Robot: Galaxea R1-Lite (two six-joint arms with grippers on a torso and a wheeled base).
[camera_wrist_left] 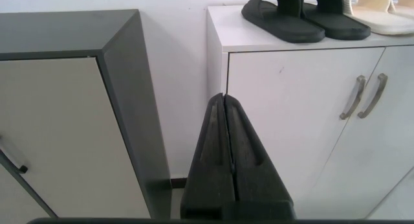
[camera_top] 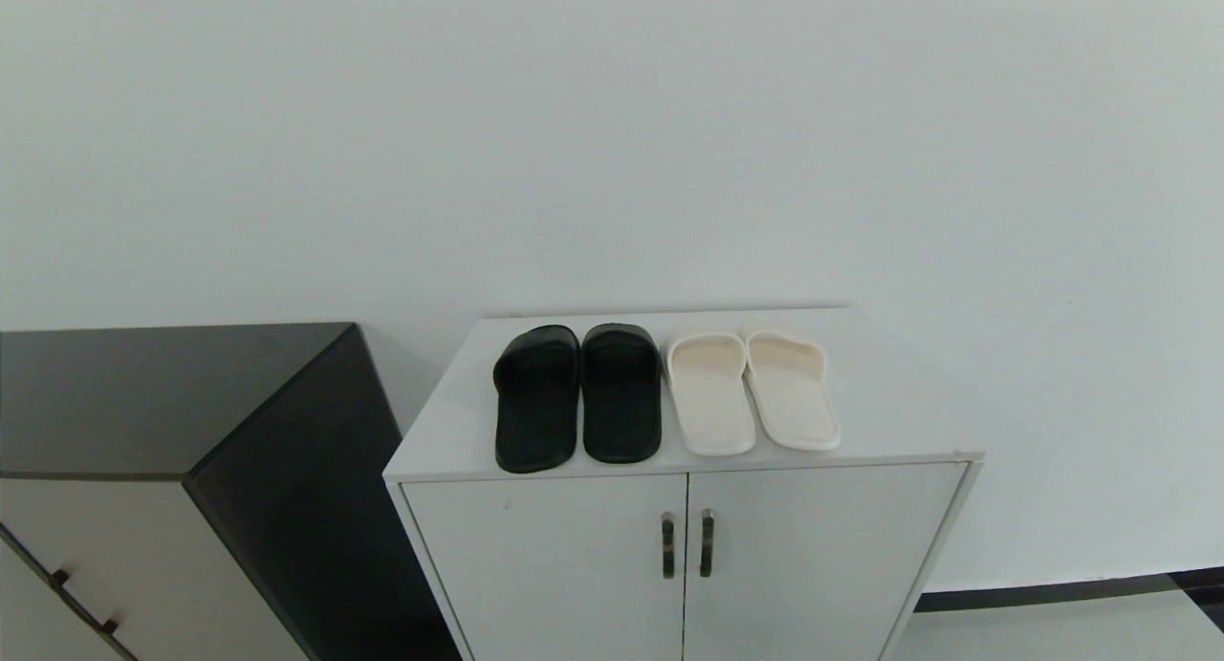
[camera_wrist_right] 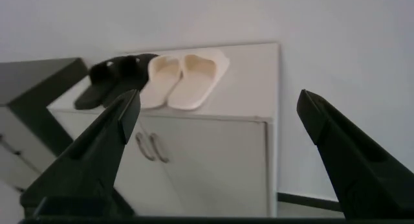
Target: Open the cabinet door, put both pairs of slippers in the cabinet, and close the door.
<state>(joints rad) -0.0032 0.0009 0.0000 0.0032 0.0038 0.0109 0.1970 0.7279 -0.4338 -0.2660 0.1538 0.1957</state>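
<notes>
Nearest, the left gripper point(camera_wrist_left: 224, 101) is pressed together and the right gripper point(camera_wrist_right: 218, 102) is spread wide. The white cabinet point(camera_top: 813, 556) is cut off below, its two doors shut and its inside hidden. On its top, the black slippers point(camera_top: 577, 396) lie just left of the cream slippers point(camera_top: 753, 390). A dark cabinet point(camera_top: 172, 393) stands to the left, with a white wall point(camera_top: 612, 144) behind.

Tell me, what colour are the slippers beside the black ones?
The slippers are cream, clearest in the head view.
</notes>
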